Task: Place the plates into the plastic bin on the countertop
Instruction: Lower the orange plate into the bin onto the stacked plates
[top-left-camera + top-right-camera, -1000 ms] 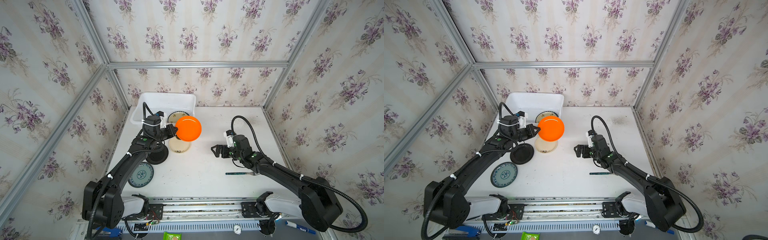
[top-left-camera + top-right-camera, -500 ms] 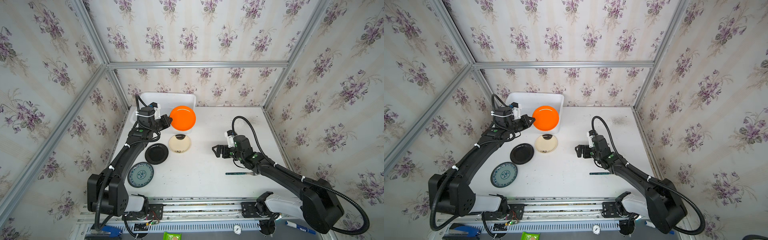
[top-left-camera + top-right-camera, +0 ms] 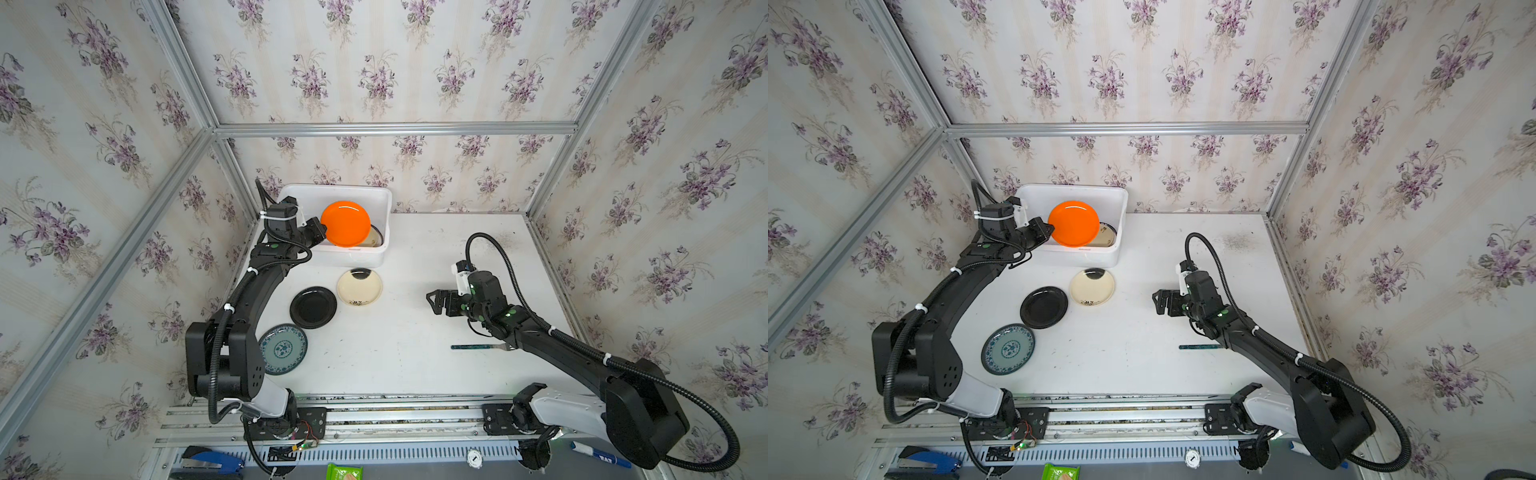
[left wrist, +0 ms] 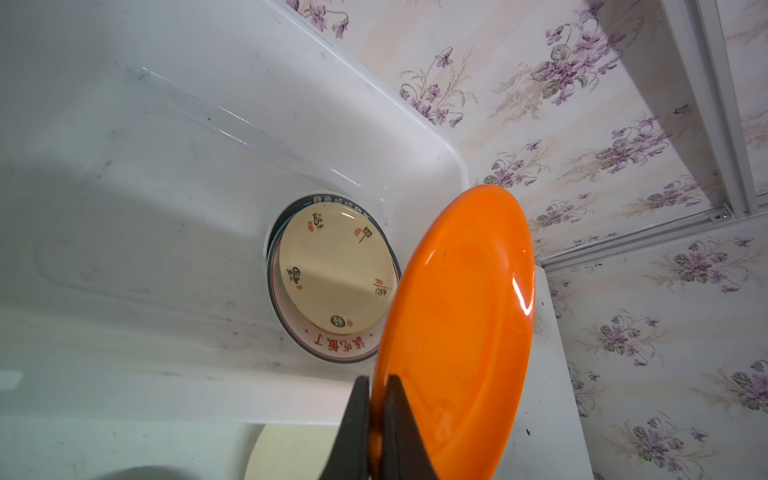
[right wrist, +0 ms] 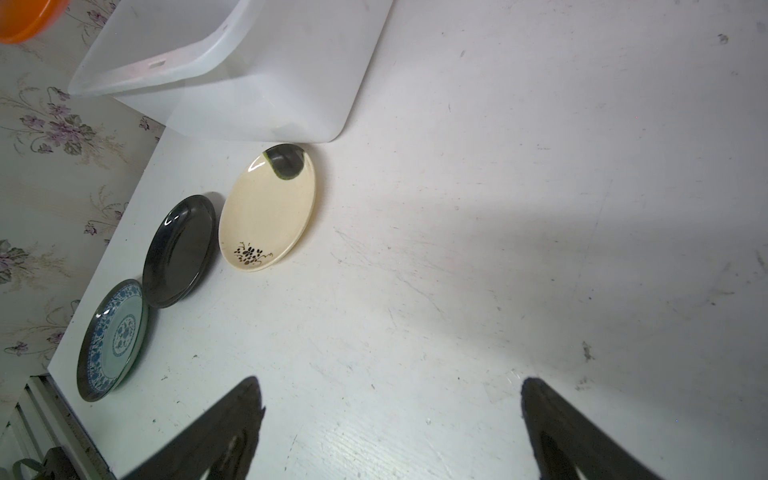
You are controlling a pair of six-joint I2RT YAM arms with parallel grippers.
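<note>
Left wrist view: my left pincer clamped on rim of orange plate; plate tilted on edge, rising from my fingertips toward right of frame. Plastic bin fills left of frame. Inside it, cream lettered plate stacked on white dark-rimmed plate, just left of orange plate. Both top views: orange plate held over plastic bin, upper centre. My right pincer spread wide, empty, above bare countertop. Black plate, cream flowered plate, teal plate lie on countertop below plastic bin, apart from both pincers.
</note>
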